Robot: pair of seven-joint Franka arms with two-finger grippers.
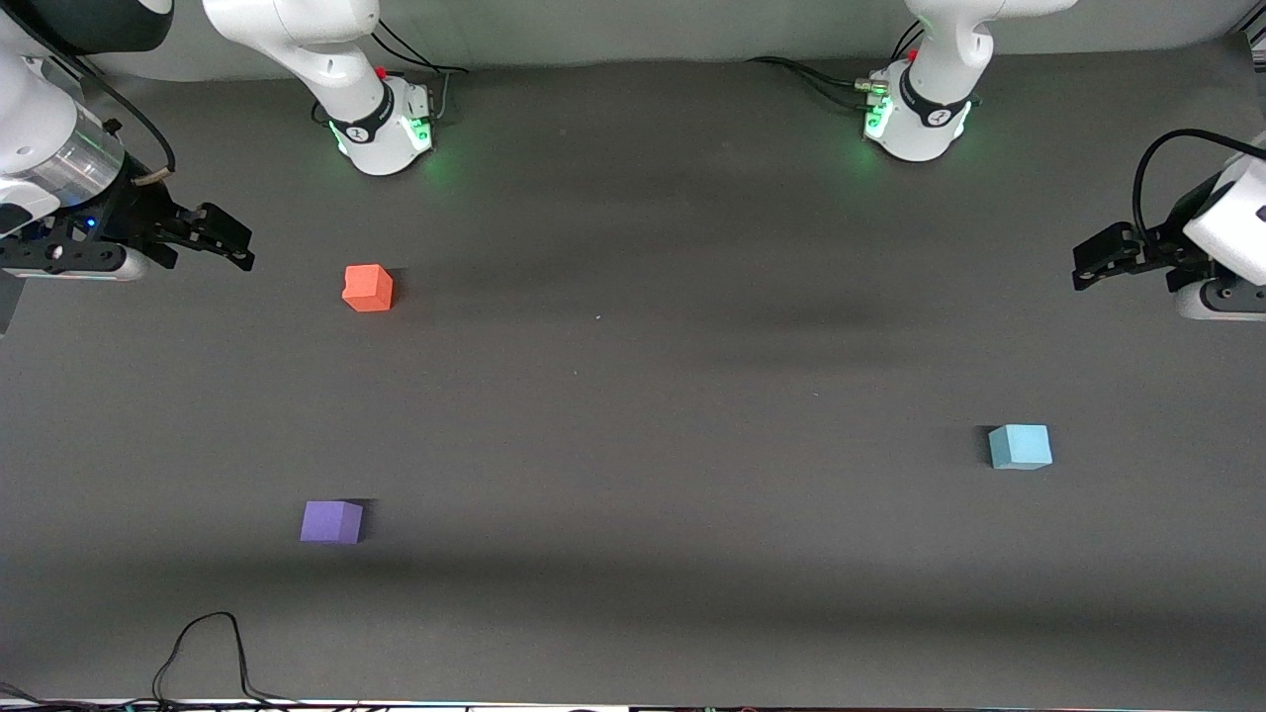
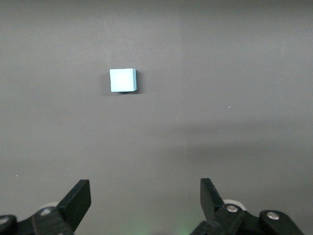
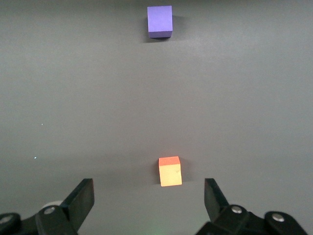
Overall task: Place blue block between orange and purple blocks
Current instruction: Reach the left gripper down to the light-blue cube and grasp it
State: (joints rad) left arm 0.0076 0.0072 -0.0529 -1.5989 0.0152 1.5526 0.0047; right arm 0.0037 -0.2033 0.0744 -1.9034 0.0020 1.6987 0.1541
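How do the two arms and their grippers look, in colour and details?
Both arms are glossy white with black joint rings and green lights at their bases. The left gripper and right gripper are black, with angular fingers. Black cables run along each wrist.

Dark grey matte table surface [image 1: 633, 396] fills almost whole front view, with soft darker bands of shadow lying across it. Thin black cable [image 1: 213, 653] makes loop on table at edge nearest front camera, toward right arm's end. Small pale speck [image 1: 597, 317] sits on table near its middle. In both wrist views same grey surface [image 2: 220, 73] [image 3: 73, 73] shows few tiny pale specks.
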